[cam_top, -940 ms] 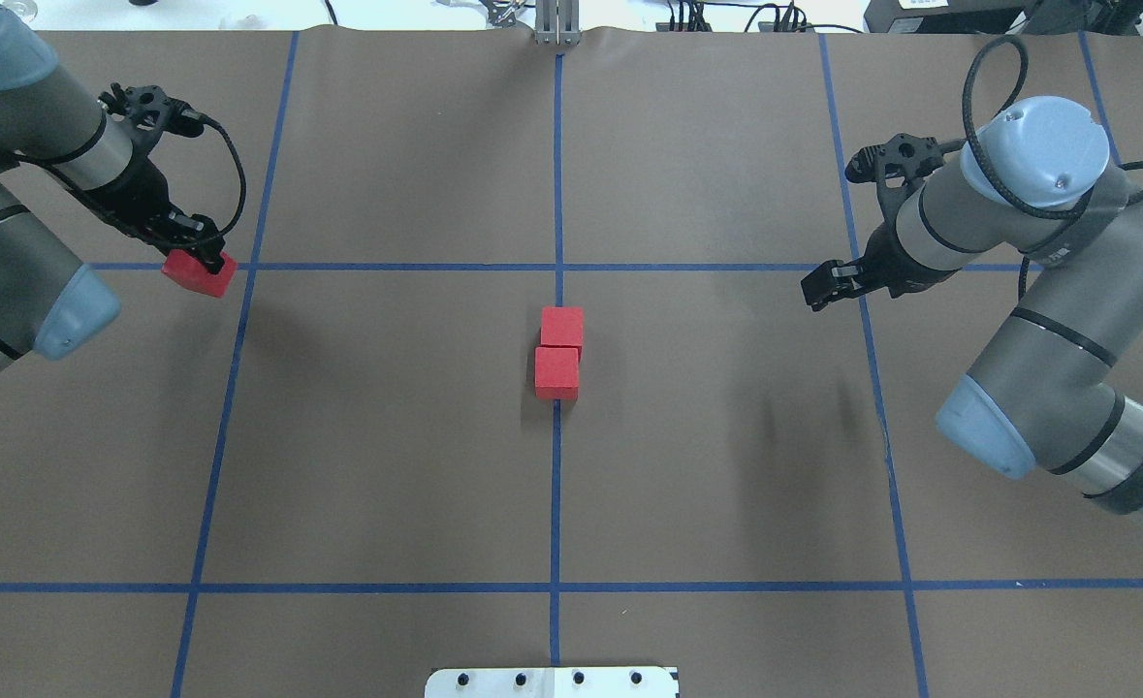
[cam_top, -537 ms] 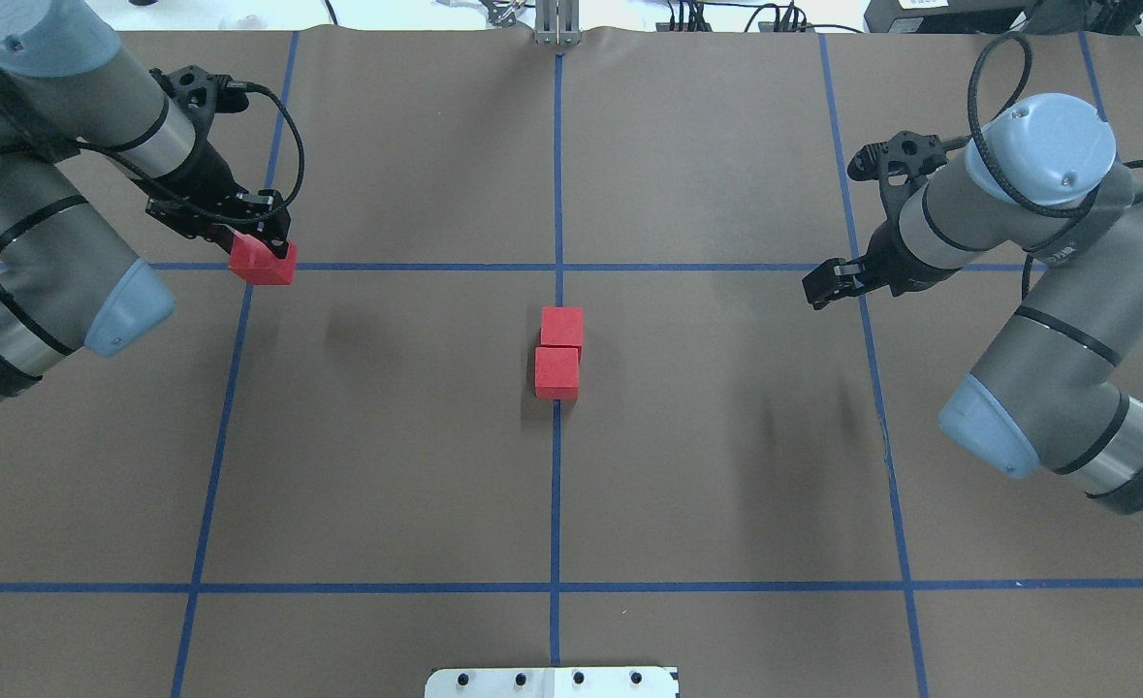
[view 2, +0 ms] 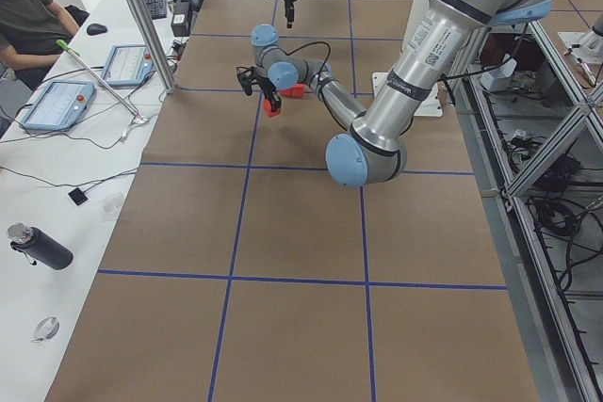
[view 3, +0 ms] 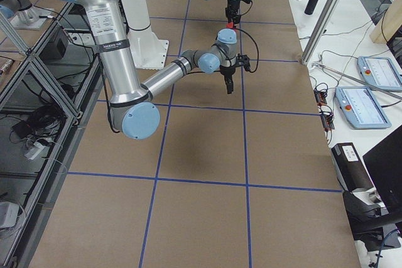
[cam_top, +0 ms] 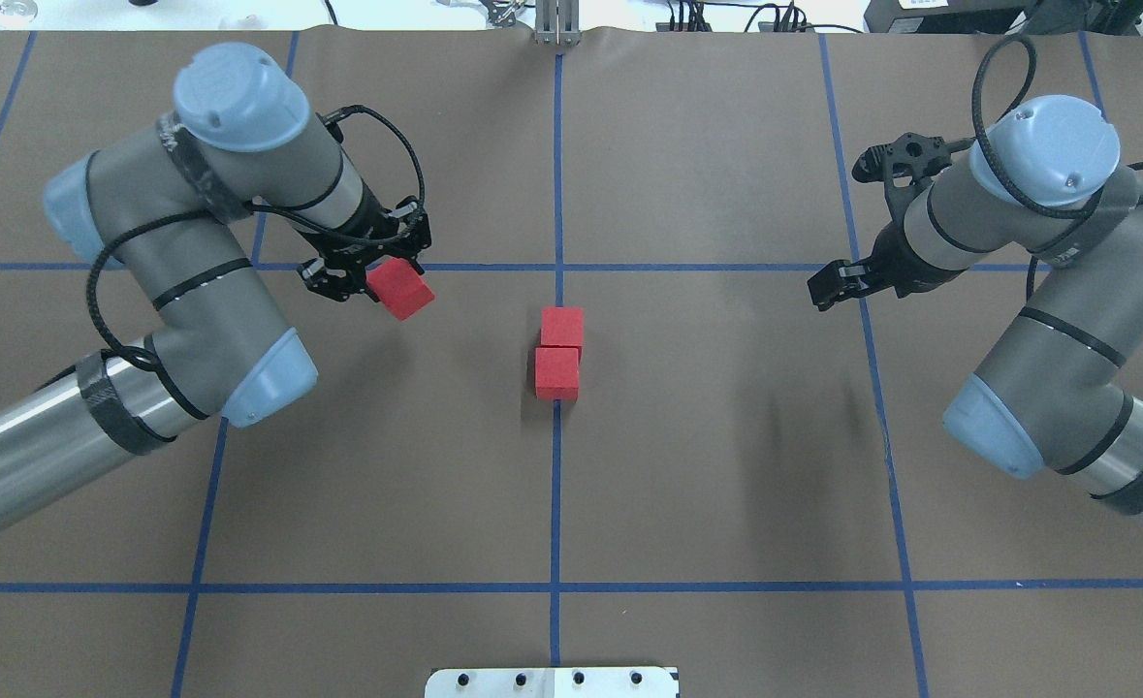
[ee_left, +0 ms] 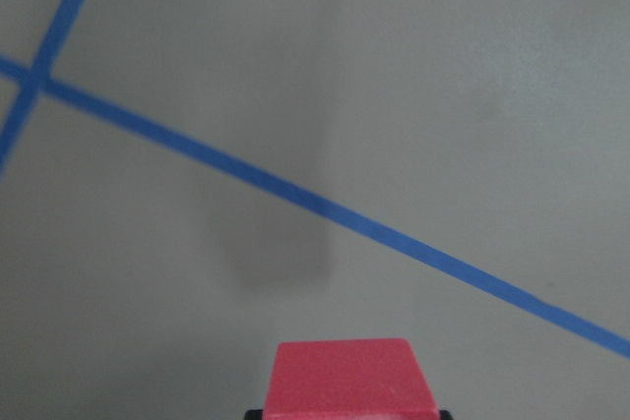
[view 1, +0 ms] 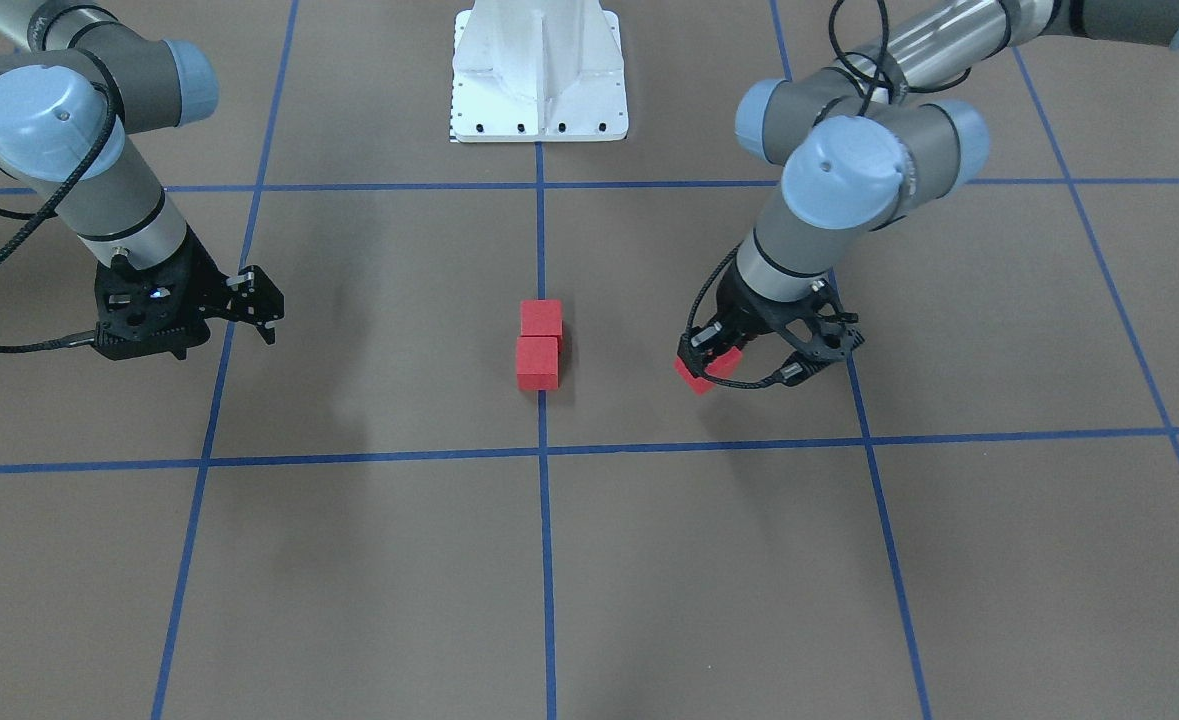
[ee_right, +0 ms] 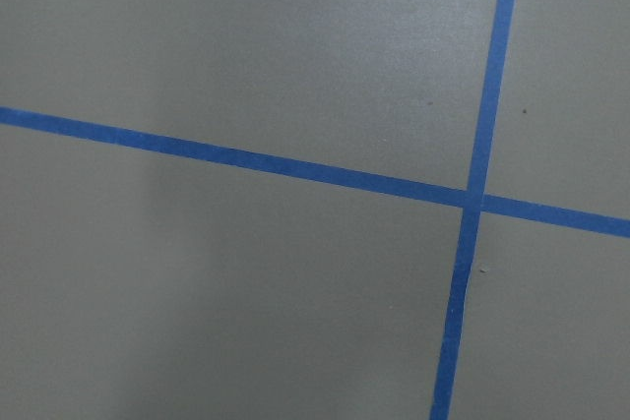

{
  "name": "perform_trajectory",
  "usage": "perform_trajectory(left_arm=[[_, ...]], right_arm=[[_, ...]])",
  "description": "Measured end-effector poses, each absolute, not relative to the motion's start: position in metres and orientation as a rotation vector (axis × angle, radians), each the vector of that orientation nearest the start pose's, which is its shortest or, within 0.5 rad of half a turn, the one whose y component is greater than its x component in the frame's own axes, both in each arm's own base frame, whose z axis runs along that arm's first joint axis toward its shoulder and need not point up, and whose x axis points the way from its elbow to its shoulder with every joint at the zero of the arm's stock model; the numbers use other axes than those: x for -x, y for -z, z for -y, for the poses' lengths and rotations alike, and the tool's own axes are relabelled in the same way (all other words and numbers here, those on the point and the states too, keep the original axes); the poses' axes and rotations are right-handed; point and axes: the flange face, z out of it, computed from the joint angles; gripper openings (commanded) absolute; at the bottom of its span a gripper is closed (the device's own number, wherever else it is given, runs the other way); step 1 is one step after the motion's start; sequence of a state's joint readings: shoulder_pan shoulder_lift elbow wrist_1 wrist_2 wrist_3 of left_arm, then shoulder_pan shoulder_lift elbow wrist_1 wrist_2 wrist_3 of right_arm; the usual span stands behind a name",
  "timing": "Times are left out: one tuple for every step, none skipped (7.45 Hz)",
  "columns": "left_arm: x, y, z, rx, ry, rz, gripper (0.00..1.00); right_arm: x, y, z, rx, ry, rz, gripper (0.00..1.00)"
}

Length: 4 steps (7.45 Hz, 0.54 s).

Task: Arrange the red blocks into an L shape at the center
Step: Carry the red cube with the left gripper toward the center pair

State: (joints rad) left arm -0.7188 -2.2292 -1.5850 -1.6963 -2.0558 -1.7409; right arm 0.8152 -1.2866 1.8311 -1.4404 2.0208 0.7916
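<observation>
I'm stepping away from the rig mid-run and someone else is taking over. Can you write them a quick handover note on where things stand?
Left gripper: shut on the third red block, held above the table on the robot's left of the center.
Right gripper: empty, off to the robot's right; whether it is open or shut is unclear.
Pair of red blocks: touching, in a short row on the center tape line, slightly offset from each other.
Done: two of the three blocks are placed.
Left: set the held block beside one end of the pair to make the L, then release.
</observation>
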Motion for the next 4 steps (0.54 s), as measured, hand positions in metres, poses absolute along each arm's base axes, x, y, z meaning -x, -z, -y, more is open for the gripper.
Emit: perform_trajectory(left_arm=[[-0.496,-0.224,0.519,0.267,0.75,-0.854,0.0],[-0.519,-0.209,0.522,0.313,0.87,-0.808,0.0],[-0.535,-0.203,0.527,0.367,0.998,-0.764,0.0],[-0.55,-0.206,0.531,0.414,1.104,-0.719,0.0]], right_arm=[[0.338,-0.376,0.49,-0.171,0.117,0.771,1.0],[0.338,-0.377,0.49,-0.169,0.116,0.77,1.0],[0.338,-0.377,0.49,-0.168,0.114,0.769,1.0],[0.338,-0.378,0.49,-0.167,0.114,0.768,1.0]])
